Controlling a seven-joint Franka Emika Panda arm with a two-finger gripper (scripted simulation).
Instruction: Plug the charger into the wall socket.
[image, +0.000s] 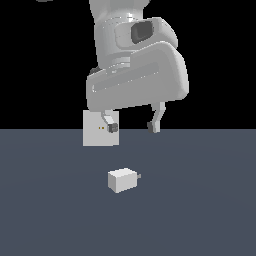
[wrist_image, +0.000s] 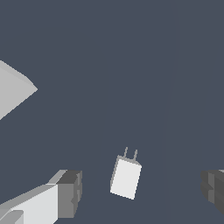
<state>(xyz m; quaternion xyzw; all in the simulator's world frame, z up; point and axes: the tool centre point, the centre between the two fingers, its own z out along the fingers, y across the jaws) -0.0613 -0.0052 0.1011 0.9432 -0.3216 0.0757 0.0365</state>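
Charger (image: 122, 180): small white boxy block lying flat on the dark floor (image: 200, 210), nearest the exterior view's camera, short grey prongs pointing to that view's right; judged light, rigid, smooth-sided, so best taken across its two broad flat flanks, clear of the prongs. Gripper (image: 133, 127): above and just behind the block, fingers spread wide, holding nothing; wrist view shows the block between the pads (wrist_image: 70, 192). Wall socket (image: 95, 135): upright grey plate farther back, two small orange holes at centre.
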